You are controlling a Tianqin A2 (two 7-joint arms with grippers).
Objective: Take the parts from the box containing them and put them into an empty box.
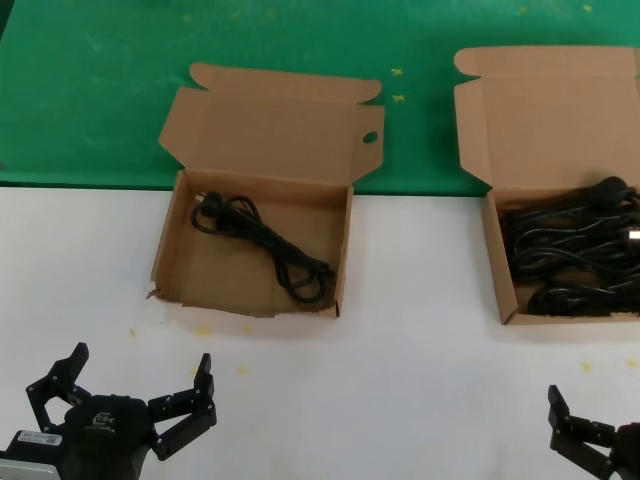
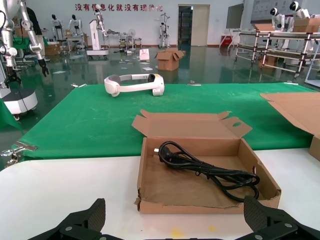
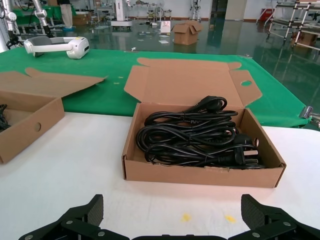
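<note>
The brown box with a round hole in its lid (image 1: 165, 250) stands open at the left; its ragged front wall (image 2: 200, 205) faces my left gripper. One black power cord (image 1: 262, 243) lies in it, also seen in the left wrist view (image 2: 210, 170). The box with the neat front wall (image 1: 570, 316) stands open at the right, full of several coiled black cords (image 3: 192, 137) with plugs. My left gripper (image 2: 175, 212) is open and empty, low over the table before the left box. My right gripper (image 3: 172, 207) is open and empty before the right box (image 3: 200, 175).
Both boxes stand on a white table (image 1: 400, 380) with small yellow marks. A green mat (image 1: 100, 90) covers the far side under the folded-back lids. A white headset-like device (image 2: 134, 84) lies far back on the mat.
</note>
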